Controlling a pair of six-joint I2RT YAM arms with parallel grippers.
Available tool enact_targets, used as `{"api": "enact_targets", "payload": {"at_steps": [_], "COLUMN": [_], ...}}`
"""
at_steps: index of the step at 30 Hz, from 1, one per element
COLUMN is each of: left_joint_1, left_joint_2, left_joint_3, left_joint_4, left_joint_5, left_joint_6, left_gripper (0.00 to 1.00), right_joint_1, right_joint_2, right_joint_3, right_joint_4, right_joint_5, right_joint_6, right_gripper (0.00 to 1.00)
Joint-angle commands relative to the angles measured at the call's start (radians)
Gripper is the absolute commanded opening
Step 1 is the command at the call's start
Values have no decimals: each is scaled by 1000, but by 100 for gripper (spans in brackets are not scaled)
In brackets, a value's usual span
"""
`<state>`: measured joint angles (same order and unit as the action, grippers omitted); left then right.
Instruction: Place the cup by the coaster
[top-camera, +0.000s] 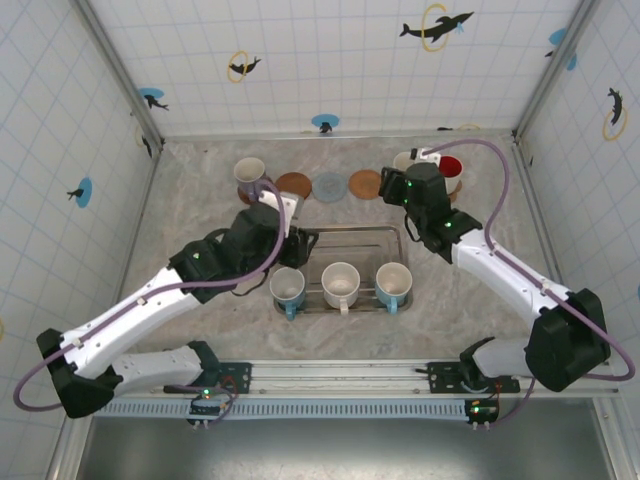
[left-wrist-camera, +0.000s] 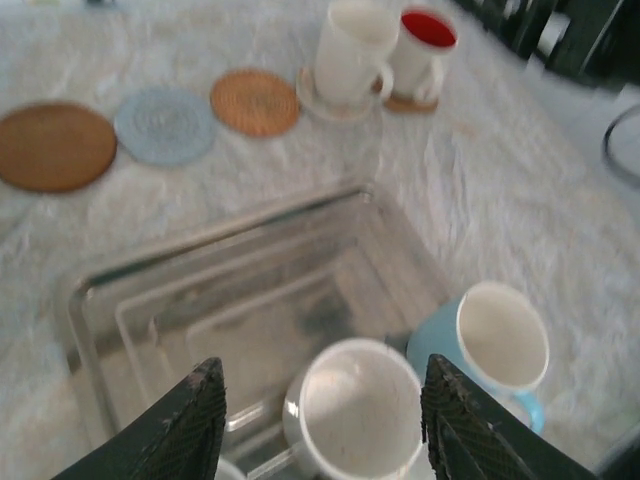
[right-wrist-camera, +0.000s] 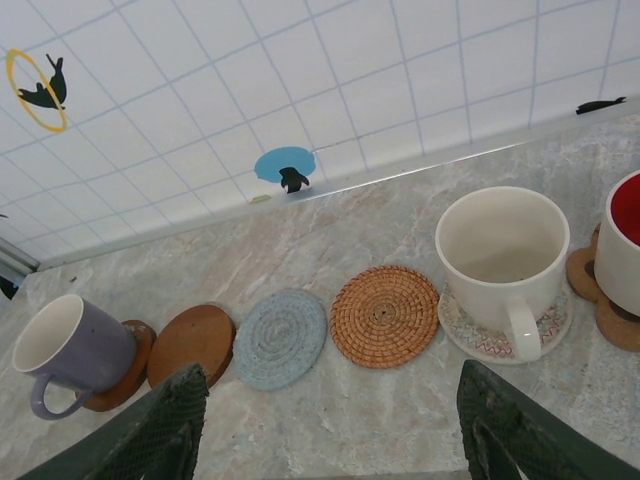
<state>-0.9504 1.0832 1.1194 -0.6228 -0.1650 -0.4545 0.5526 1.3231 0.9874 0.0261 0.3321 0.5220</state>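
**Left gripper open over the tray, three coasters bare**

Top view: the tray (top-camera: 355, 245) sat mid-table with three cups along its near edge. A blue-handled cup (top-camera: 287, 288) stood on the left, the white cup (top-camera: 340, 283) in the middle and a blue cup (top-camera: 393, 282) on the right. Along the far side ran a row. A purple cup (top-camera: 249, 174) already sat on its own mat, followed by a brown coaster (top-camera: 294, 185), a grey coaster (top-camera: 328, 186) and an orange coaster (top-camera: 365, 184), all three bare. A red-lined cup (top-camera: 451, 168) was seated at the right end. The left arm (top-camera: 160, 295) reached over the left part of the tray, while the right arm (top-camera: 500, 262) bent towards the far right of the row.

Left wrist view: the left gripper (left-wrist-camera: 324, 365) had its jaws part open and held nothing. The white cup's rim showed between the two fingers, with the blue cup just beside it on the right. That framing suggested this arm was on its way to take a cup, with the opening there to clear its rim. How high the gripper hung above the cups could not be told.

Right wrist view: the right gripper (right-wrist-camera: 332, 370) was also part open and empty, and it faced the row from the near side. The three bare coasters lay between the purple cup and a tall white cup (right-wrist-camera: 500, 255) on a patterned mat. The arm was probably holding back to leave the tray free. The cup had not yet left the tray, and which coaster it was meant for could not be told.
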Motion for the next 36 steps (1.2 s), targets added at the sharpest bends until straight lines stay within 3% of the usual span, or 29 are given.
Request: {"api": "enact_targets", "payload": {"at_steps": [1,6,16,36], "left_joint_1": [-45,-139,-281,-337], "left_joint_2": [31,57,60,36], "left_joint_3": [9,-27,-119,-295], "left_joint_4": [-217,-338,-421,-328], "left_joint_5": [-76,-117,-136,-111], "left_joint_6": [-78,-181,-380,-523], "left_gripper": [53,52,52,53], "right_joint_1": [0,-6,-43,-57], "right_joint_2": [-32,-28,-67,-56], "right_joint_3": [-24,-26,-65,-69], "right_joint_4": [44,41,27,21], "right_joint_5": [26,32,53,43], "right_joint_6": [-7,-9,-1,5], "right_gripper": [68,69,69,70]}}
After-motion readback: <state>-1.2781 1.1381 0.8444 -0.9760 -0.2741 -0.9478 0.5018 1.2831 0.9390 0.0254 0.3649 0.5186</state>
